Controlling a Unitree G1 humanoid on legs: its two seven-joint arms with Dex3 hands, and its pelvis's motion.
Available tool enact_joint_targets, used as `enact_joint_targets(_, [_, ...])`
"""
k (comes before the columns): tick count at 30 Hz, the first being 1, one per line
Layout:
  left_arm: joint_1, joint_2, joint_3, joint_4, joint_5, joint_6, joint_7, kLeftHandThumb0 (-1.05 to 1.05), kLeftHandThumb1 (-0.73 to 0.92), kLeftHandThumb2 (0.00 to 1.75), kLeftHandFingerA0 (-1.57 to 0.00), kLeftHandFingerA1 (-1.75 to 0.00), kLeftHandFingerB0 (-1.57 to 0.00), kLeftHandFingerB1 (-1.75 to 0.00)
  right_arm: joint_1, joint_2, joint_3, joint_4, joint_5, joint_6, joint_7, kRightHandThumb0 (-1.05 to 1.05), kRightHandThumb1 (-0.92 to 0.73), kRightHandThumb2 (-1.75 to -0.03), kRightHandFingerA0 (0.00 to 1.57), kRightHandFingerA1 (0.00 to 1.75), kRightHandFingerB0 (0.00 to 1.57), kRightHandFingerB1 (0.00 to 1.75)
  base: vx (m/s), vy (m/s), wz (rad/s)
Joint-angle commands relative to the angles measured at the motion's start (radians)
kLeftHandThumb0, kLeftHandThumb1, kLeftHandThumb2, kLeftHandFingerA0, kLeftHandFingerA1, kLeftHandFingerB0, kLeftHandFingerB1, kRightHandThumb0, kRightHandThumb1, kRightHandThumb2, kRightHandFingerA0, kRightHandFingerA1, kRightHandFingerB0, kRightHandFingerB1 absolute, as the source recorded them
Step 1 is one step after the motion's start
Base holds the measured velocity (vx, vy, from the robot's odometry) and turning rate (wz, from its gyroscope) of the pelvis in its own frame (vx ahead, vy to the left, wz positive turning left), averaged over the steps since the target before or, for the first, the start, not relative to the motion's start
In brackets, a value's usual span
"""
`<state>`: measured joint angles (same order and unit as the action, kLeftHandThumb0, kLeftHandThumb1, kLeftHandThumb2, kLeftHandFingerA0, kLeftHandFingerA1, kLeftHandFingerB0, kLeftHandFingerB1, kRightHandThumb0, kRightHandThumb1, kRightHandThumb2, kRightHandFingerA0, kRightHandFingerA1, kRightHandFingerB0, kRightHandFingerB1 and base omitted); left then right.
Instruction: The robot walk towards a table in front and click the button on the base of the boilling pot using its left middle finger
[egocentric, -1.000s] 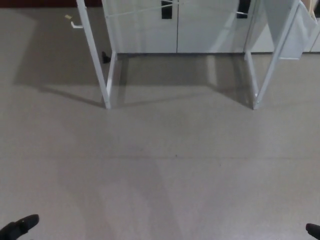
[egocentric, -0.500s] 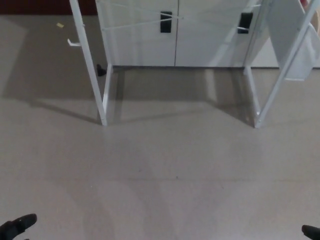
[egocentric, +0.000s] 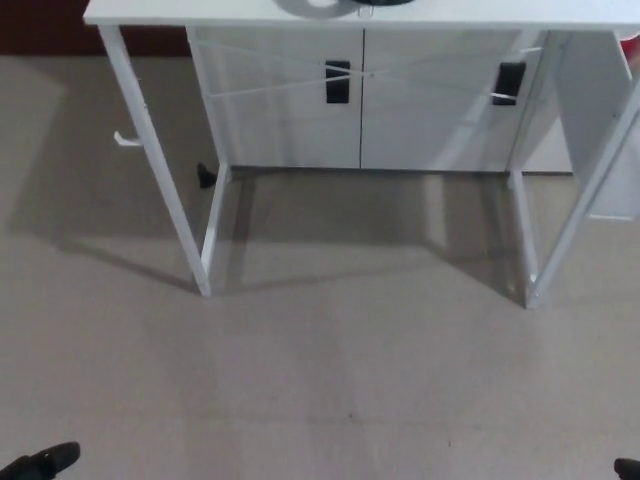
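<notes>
White counter (egocentric: 300, 14) ahead on a grey floor (egocentric: 340, 370), base of the boiling pot (egocentric: 318, 6) near its front edge, left robot hand (egocentric: 40, 463) and right robot hand (egocentric: 628, 468) barely in view, finger state unclear

Soft, even indoor light, slightly hazy picture

We see the table (egocentric: 330, 14) throw broad, soft-edged shadows on the floor (egocentric: 350, 380); no glare
</notes>
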<state>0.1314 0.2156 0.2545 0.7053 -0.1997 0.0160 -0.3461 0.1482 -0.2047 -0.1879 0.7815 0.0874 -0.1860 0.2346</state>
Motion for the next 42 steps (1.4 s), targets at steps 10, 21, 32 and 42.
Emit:
enact_joint_targets(10, [0.021, 0.022, 0.003, -0.001, 0.000, -0.009, 0.000, 0.17, 0.64, 0.63, -0.44, -0.58, -0.38, -0.48, 0.018, -0.012, 0.029, 0.019, -0.027, -0.032, -0.005, -0.25, -0.57, -0.56, 0.68, 0.49, 0.46, 0.39, 0.34, 0.101, -0.08])
enact_joint_targets(21, [0.024, 0.031, -0.013, -0.021, 0.015, -0.014, 0.010, 0.16, 0.64, 0.62, -0.48, -0.60, -0.43, -0.51, 0.007, -0.024, 0.061, 0.019, -0.064, -0.039, -0.030, -0.25, -0.58, -0.58, 0.73, 0.50, 0.47, 0.39, 0.36, 0.094, 0.06])
enact_joint_targets(32, [-0.009, 0.045, -0.016, 0.008, 0.019, -0.021, 0.014, 0.12, 0.67, 0.61, -0.49, -0.58, -0.42, -0.48, -0.026, -0.035, 0.097, 0.038, -0.092, -0.058, -0.054, -0.26, -0.57, -0.57, 0.75, 0.50, 0.50, 0.40, 0.26, -0.155, 0.13])
enact_joint_targets(42, [-0.001, 0.047, -0.023, -0.008, 0.021, -0.018, 0.020, 0.07, 0.65, 0.58, -0.52, -0.57, -0.44, -0.48, -0.039, -0.039, 0.115, 0.054, -0.108, -0.063, -0.076, -0.27, -0.57, -0.57, 0.81, 0.51, 0.53, 0.41, 0.12, 0.087, 0.05])
